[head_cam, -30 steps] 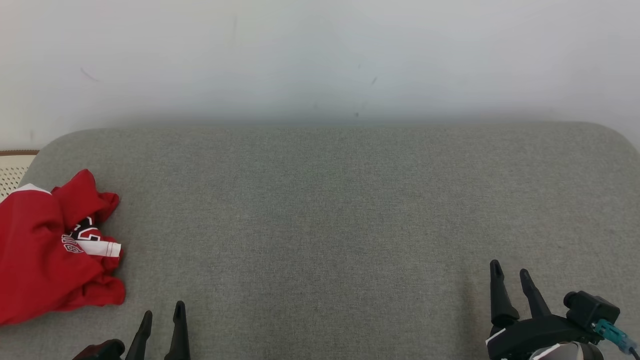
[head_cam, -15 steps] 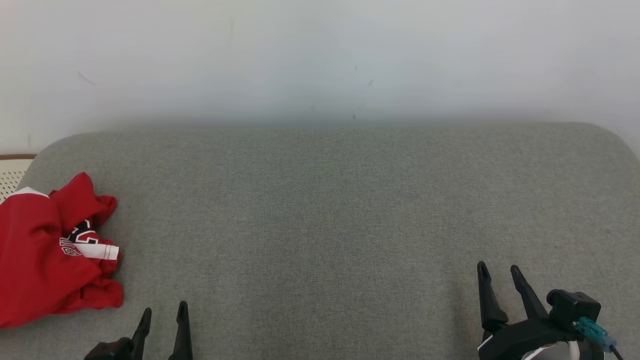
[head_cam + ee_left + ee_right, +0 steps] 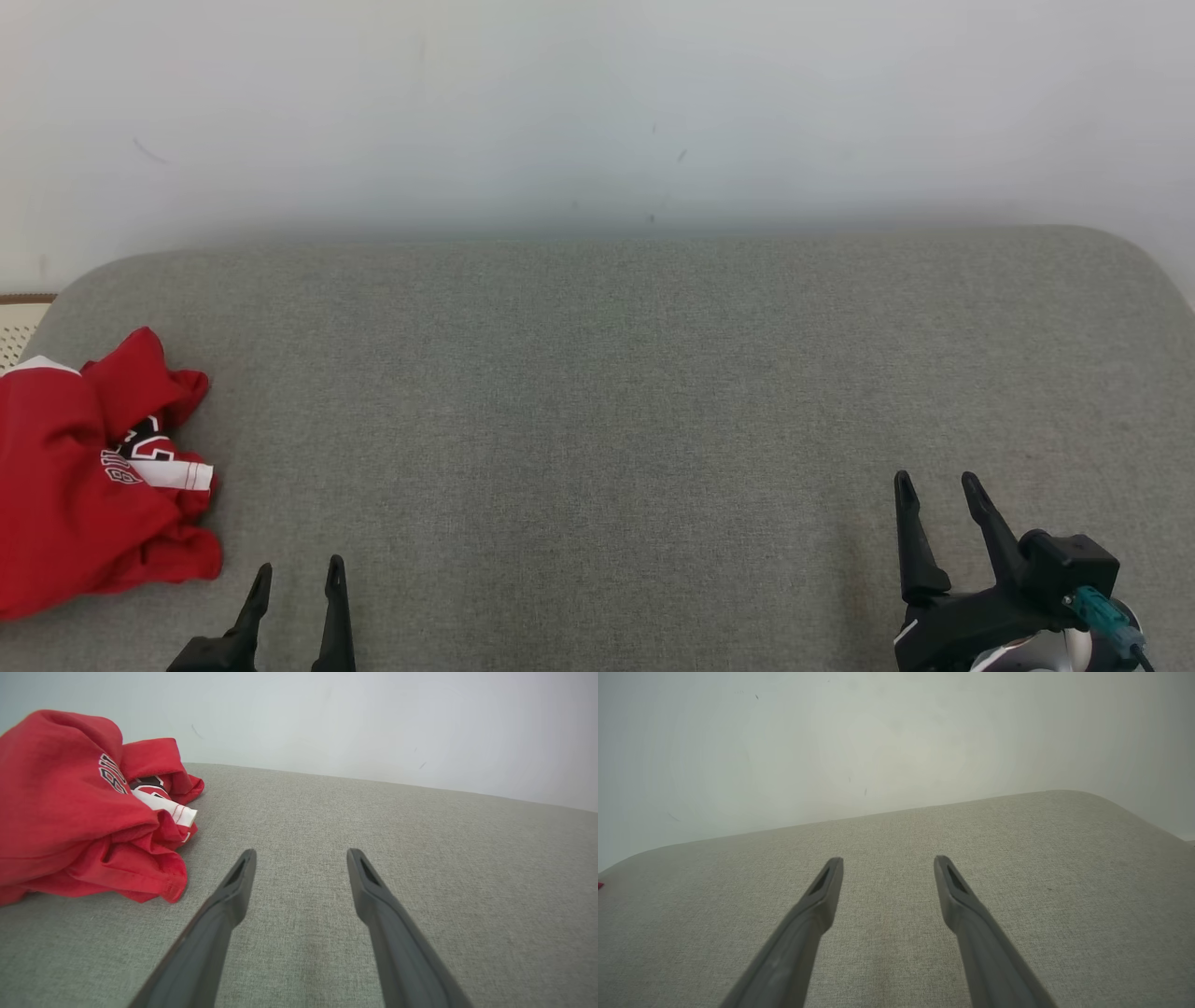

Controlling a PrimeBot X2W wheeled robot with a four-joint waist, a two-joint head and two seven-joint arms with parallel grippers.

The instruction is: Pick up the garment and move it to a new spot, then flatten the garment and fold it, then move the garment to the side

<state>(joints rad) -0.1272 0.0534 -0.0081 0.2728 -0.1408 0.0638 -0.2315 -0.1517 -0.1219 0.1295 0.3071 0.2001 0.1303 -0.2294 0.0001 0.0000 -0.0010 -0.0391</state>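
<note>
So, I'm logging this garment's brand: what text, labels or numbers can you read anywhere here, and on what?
Garment: black-and-white lettering, mostly hidden in the folds; too cut off to read.
Cushion: no text.
Wall: no text, only faint marks.

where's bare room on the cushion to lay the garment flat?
Free: the grey cushion from the red garment rightward to its right end, bordered by the wall behind and the open left gripper and right gripper in front. Crowded: the cushion's left end, where the crumpled garment lies.
</note>
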